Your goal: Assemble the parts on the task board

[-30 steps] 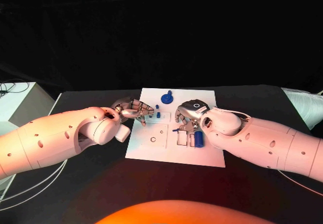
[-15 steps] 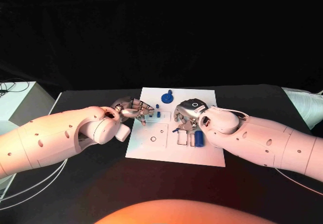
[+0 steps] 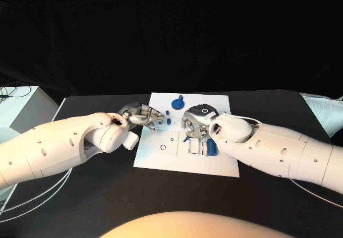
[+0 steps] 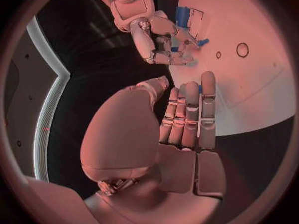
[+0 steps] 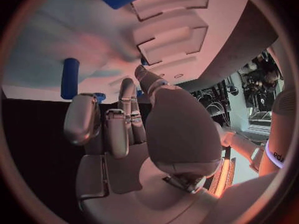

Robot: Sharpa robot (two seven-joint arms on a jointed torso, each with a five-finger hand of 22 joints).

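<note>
- The task board (image 3: 187, 158) lies flat in the middle of the black table (image 3: 286, 106), with both hands working over its middle band.
- Blue parts sit on it: a round-headed piece (image 3: 177, 103) near the far edge, a blue cylinder (image 3: 211, 147) lying beside drawn outlines near the right side, and a small blue peg (image 3: 168, 121) standing between the two hands.
- The right hand (image 3: 197, 121) hangs beside the outlines with its fingers curled downward. A small blue piece (image 4: 202, 42) shows at its fingertips in the left wrist view, but I cannot tell whether it is pinched or merely touched.
- The left hand (image 3: 145, 115) hovers over the board's left part, fingers (image 4: 190, 112) held straight and close together, holding nothing that I can see.
- Risk: if the small piece is only lightly caught, it may slip and roll off across the white surface, since nothing fences it in.
- Risk: the curled right fingers are close to the outlines, so a part could be set askew across a line rather than inside it.
- Risk: the right hand is just beside the blue cylinder; a sideways sweep could knock it out of place.
- Risk: the hands are near each other with the peg between them, so a careless move by either could topple it or bring the fingers together.
- Risk: downward pressure with no firm hold on the board could shift it on the table.
</note>
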